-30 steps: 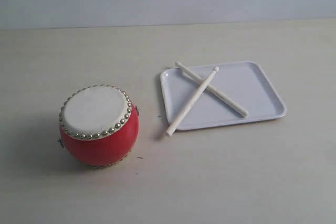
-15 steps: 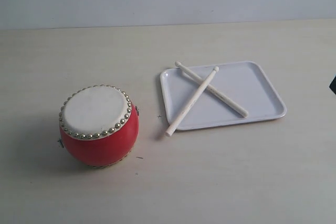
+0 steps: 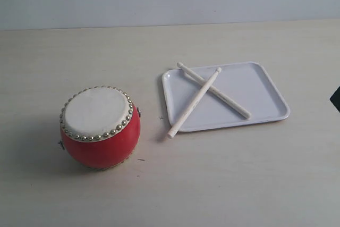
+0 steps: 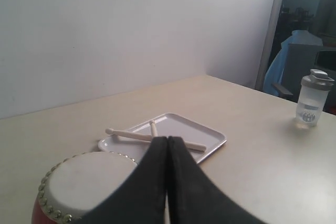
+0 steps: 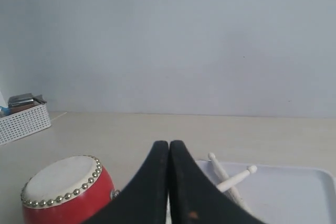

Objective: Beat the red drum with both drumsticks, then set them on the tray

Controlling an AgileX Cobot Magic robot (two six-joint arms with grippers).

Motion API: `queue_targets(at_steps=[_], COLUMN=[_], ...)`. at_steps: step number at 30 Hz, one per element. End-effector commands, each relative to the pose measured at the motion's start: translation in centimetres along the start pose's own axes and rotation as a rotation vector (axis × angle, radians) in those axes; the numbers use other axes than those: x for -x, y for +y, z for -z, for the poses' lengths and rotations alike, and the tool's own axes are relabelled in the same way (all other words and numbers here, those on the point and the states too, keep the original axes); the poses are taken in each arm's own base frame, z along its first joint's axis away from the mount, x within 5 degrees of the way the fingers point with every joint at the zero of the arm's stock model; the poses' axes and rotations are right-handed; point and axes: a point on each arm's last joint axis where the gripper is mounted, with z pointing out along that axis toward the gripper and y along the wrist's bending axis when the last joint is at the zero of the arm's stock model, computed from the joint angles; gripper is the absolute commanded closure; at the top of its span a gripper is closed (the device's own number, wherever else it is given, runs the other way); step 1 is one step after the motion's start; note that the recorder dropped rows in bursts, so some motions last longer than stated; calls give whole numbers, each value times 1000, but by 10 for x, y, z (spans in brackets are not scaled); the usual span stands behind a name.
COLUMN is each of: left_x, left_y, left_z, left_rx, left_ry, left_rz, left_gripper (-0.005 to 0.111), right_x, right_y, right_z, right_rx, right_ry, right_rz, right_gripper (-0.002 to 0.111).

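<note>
The red drum point(image 3: 100, 126) stands upright at the left of the table, its off-white skin facing up. To its right the white tray point(image 3: 255, 86) carries both drumsticks, crossed. One drumstick point(image 3: 228, 100) lies mostly on the tray, its tip poking over the far rim. The other drumstick point(image 3: 191, 107) sticks out over the tray's near rim toward the drum. My left gripper point(image 4: 167, 139) is shut and empty, held above the drum point(image 4: 79, 182) and short of the tray point(image 4: 194, 129). My right gripper point(image 5: 169, 143) is also shut and empty, with the drum point(image 5: 63, 187) and the tray point(image 5: 294, 192) beyond it.
A clear shaker bottle point(image 4: 313, 98) stands on the table far past the tray. A white slotted basket point(image 5: 21, 121) sits at the table's far side beyond the drum. A dark part of my right arm point(image 3: 336, 99) shows at the exterior view's right edge.
A dark part of my right arm has come into the right edge of the exterior view and moved slightly lower. Drum, tray and drumsticks have not moved.
</note>
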Motion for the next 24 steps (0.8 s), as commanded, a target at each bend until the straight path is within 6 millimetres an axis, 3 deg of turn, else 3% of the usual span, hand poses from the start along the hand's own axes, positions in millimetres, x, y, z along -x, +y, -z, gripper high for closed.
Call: queue_targets(at_steps=[1,10,24], left_x=[-1,-1,-1], left_y=[0,0,0], left_z=[0,0,0], left_rx=[-5,-5,-5], left_ry=[5,5,6], left_rz=[6,6,4], left_gripper=[107,107,107], right_x=[-4,-25,-25], right_y=[0,-2,-2], right_z=[0,4,4], right_rx=[4,-36,-36], right_ry=[33,268,270], right_rz=[2,-125,-122], right_gripper=[108,108,108])
